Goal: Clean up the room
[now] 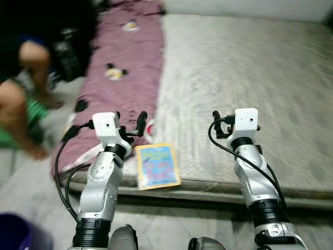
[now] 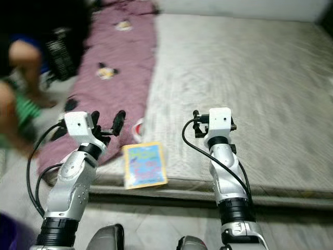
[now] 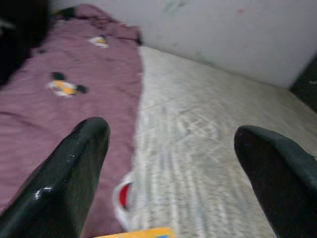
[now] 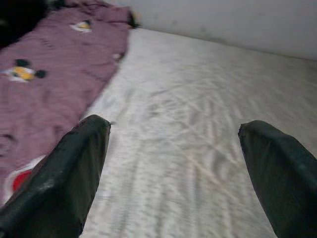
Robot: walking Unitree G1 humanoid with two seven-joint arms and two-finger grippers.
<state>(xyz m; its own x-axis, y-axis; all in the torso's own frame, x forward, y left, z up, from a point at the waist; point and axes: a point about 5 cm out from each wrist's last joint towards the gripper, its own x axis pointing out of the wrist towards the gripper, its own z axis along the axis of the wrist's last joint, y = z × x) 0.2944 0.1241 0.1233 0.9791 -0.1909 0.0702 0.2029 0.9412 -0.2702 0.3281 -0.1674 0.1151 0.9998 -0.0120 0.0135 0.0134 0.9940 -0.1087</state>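
At the near edge of the grey mattress (image 1: pixel 244 78) lies a yellow-bordered picture book with a blue cover (image 1: pixel 157 165), just beside the maroon cartoon-print blanket (image 1: pixel 125 62). Both arms reach forward above the bed; the left hand (image 3: pixel 168 163) and right hand (image 4: pixel 173 163) each have fingers spread apart, holding nothing. A person's legs (image 1: pixel 21 94) show to the left. Judging by this, the approach is under way; next the left hand likely lowers toward the book.

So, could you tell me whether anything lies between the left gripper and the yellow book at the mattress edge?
Nothing visible does. The left gripper hangs open well above and slightly left of the yellow book, which lies flat on the grey mattress beside the maroon blanket.
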